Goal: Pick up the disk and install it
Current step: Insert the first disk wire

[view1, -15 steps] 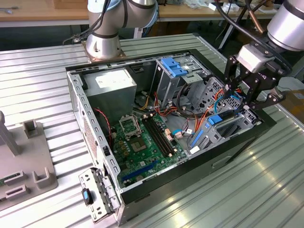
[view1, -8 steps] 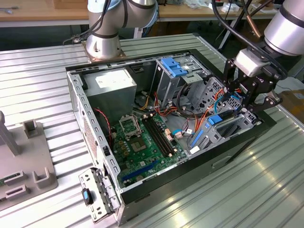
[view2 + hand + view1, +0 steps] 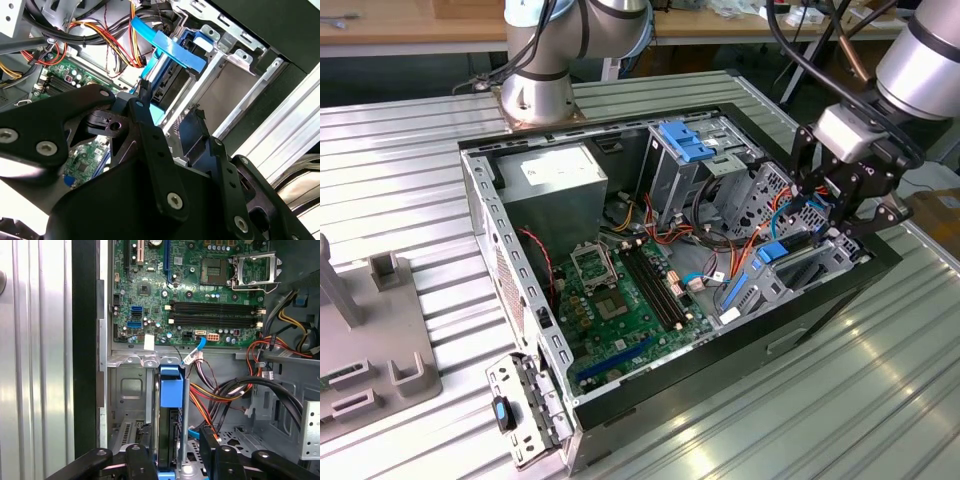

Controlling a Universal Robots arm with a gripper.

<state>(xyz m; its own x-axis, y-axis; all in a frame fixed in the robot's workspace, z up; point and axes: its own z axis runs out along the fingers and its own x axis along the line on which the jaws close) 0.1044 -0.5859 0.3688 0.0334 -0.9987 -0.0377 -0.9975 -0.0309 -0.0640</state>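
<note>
While the gripper [image 3: 825, 215] hangs over the metal drive bay [image 3: 127, 390] at the corner of the open computer case [image 3: 510, 270] on the exterior view's right, the disk [image 3: 171, 390] stands on edge inside that bay, its blue end tab pointing toward the motherboard [image 3: 200, 290]. In both wrist views the fingers [image 3: 137, 460] are spread, one on each side of the disk's near end. In the first wrist view a gap and a strip of bay metal lie between the disk and one finger, so I judge that nothing is pinched (whether the other finger touches the blue rail I cannot tell). The disk looks lodged in its slot, though the bay walls hide how deep it sits and whether it is fully home. The chief risk, as I read it, is the bundle of orange, red and black cables [image 3: 220, 395] just beside the bay: a spread finger moving near them could hook a wire and drag a connector loose. A second risk is a half-seated disk, since pressure off its centre could cock the rails in the slot and jam it. The case rests on the ribbed metal counter [image 3: 410, 170].
</note>
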